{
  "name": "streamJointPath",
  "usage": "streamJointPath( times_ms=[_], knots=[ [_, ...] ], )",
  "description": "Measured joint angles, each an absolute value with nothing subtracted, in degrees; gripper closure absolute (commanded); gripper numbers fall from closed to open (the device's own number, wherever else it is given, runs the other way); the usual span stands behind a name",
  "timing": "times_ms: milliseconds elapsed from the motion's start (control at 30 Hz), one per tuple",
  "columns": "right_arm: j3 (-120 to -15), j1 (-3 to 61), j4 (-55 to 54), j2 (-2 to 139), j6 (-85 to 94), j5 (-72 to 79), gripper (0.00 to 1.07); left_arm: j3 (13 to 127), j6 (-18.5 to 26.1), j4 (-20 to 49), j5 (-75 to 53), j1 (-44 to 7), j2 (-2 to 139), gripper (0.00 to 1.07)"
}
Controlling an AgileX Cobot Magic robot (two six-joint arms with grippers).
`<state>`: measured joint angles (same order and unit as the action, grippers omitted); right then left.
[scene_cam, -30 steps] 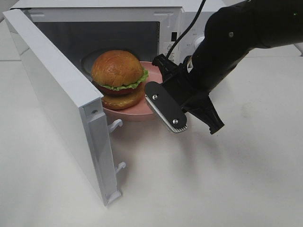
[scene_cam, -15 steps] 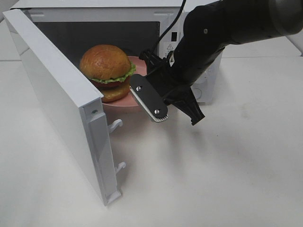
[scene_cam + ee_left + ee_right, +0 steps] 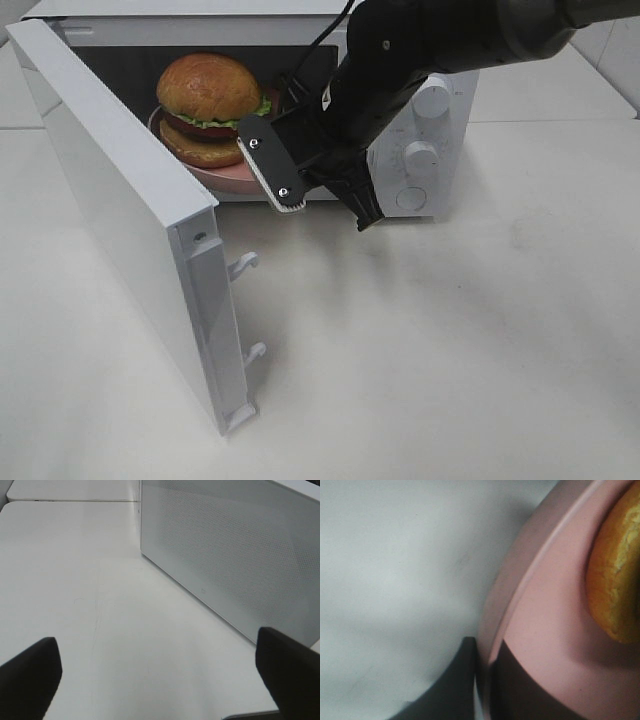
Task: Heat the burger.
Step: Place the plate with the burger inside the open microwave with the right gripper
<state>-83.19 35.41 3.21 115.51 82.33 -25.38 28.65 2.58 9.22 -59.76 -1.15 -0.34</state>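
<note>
Pink plate (image 3: 215, 180), pinched only at its rim by the right tool (image 3: 484, 680) — that's the weak spot. The burger (image 3: 208, 105) sits on it, just inside the mouth of the microwave (image 3: 425, 130). I'd judge so thin a grip could let the plate sag, and the tall burger would slide or topple; the plate might also catch the sill. The left tool (image 3: 159, 677) is spread wide, holding nothing, near the open door (image 3: 120, 215) over the tabletop (image 3: 450, 350). Count — one burger, one plate, one microwave, two knobs (image 3: 432, 97), two tools.
</note>
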Motion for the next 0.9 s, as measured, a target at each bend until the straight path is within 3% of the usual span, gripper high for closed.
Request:
streamJointPath(
  times_ms=[900],
  knots=[
    [-105.0,35.5,11.3,130.3,71.2,-35.4,1.07,28.6,2.6,9.2,-59.8,-1.1,-0.3,0.09]
  ],
)
